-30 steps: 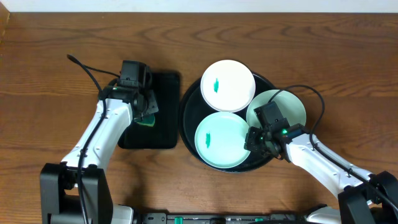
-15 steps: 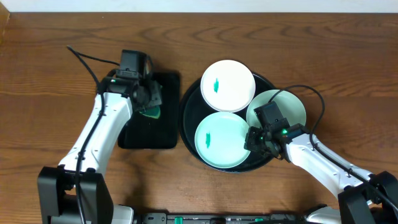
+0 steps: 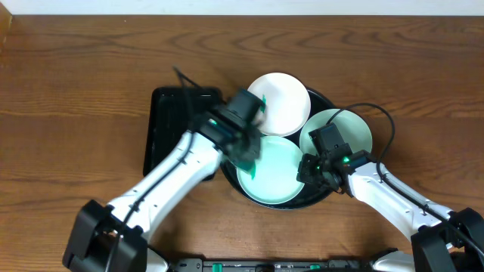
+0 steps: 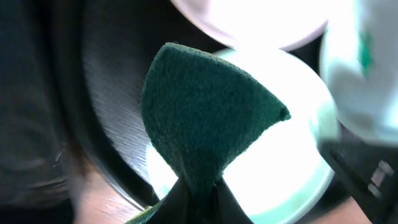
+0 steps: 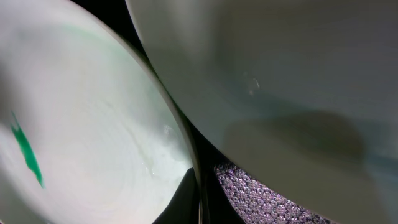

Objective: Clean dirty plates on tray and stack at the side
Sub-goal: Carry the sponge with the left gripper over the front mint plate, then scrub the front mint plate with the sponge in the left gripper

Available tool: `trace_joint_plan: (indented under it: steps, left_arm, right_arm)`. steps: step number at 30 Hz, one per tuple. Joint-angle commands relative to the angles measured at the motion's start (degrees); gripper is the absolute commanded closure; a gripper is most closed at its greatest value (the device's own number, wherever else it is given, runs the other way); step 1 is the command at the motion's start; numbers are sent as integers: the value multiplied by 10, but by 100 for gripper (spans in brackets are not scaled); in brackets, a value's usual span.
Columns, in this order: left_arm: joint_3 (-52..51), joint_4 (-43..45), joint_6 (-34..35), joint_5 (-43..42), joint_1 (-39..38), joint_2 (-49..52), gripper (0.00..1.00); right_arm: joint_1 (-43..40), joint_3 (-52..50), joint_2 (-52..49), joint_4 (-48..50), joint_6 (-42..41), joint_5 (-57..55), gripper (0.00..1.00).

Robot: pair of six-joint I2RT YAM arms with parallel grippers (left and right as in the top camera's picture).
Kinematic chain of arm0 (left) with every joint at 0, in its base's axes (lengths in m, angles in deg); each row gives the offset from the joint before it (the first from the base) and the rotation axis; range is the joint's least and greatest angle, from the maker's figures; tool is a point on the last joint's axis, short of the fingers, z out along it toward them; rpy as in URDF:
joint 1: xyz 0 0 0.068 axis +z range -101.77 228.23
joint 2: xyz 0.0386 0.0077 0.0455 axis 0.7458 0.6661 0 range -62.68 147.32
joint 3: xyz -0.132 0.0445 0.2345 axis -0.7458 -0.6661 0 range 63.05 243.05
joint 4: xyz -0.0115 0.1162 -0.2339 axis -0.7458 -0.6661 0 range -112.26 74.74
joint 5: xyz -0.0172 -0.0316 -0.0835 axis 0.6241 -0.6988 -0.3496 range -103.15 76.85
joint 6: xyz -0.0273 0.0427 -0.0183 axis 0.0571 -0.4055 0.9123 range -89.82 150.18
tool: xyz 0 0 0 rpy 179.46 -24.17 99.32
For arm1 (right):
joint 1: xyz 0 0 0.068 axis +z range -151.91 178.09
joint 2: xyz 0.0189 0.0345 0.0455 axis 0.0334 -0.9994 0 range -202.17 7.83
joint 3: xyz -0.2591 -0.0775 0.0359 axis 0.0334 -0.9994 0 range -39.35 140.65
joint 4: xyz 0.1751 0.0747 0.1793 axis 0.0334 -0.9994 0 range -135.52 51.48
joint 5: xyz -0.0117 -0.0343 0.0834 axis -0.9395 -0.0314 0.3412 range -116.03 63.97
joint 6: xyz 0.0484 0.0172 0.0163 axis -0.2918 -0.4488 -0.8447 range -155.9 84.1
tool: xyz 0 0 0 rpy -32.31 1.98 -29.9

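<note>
Left gripper point(image 4: 198, 198): fingers closed on one corner of a dark green scouring pad point(image 4: 205, 118). The pad fans out and hangs over the left part of the near plate point(image 3: 276, 177). Contact between pad and plate: cannot tell.

Right gripper point(image 3: 308, 171): sits at the near plate's right edge. In my right wrist view the rim runs down between my two fingers. Whether they clamp it: cannot tell.

All three plates are on the round tray point(image 3: 227, 155). The far plate point(image 3: 280, 102) has a green smear point(image 3: 264, 102) left of centre. The right plate point(image 3: 348, 128) leans over the tray's right rim and overlaps the near plate's edge. The near plate also has a green streak point(image 5: 25, 152).

A rectangular tray point(image 3: 168, 136) lies just left of the round tray on the wooden table point(image 3: 76, 68).
</note>
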State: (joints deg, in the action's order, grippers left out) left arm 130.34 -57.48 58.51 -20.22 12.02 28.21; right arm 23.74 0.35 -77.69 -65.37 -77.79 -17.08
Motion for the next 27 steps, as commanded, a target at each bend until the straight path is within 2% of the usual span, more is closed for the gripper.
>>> trace_joint_plan:
  steps: [1,11,27]
  left_arm:
    - [14,-9,59,37,-32,-3,93]
    - [-24,1,106,84,-47,-3,93]
    - [-123,142,101,84,-47,-3,93]
  right_arm:
    - [3,11,9,2,-9,-5,99]
    - [3,11,9,2,-9,-6,99]
    - [3,11,9,3,-9,-6,99]
